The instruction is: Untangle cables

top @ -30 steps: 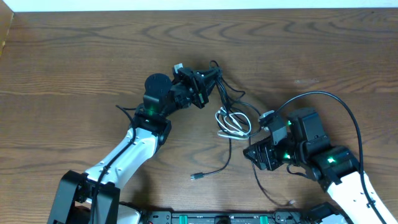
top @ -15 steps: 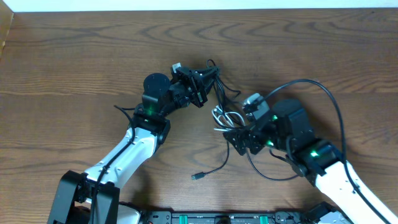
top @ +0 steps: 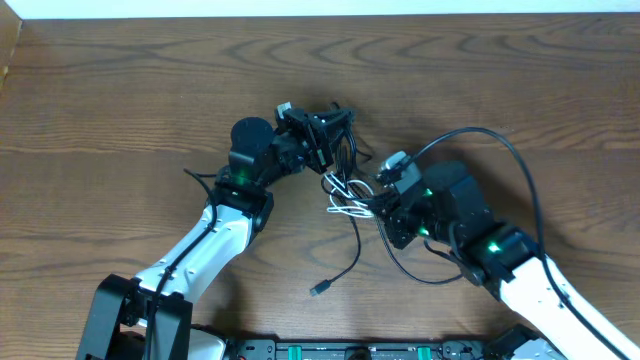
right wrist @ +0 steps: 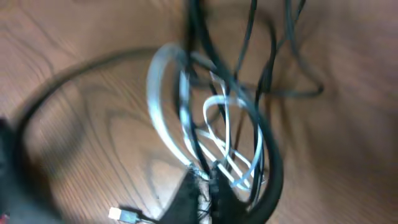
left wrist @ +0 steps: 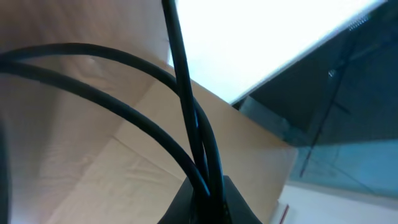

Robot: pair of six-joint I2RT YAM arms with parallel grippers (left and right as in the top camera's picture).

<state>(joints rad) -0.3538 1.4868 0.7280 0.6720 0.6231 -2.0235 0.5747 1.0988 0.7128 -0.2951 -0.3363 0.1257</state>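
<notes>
Left tool [top: 338, 122] clamped shut on black cables [left wrist: 182, 93]; right tool [top: 374, 204] closed on white cable [top: 343, 208]. Tangle not yet separated on worktop [top: 500, 80].

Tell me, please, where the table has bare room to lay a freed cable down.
Bare wood: the far strip of the table along its whole width, the patch left of the left arm, and the right side beyond the right arm's cord. Crowded: the middle, where the cables bunch between left gripper and right gripper; a plug lies in front.
</notes>
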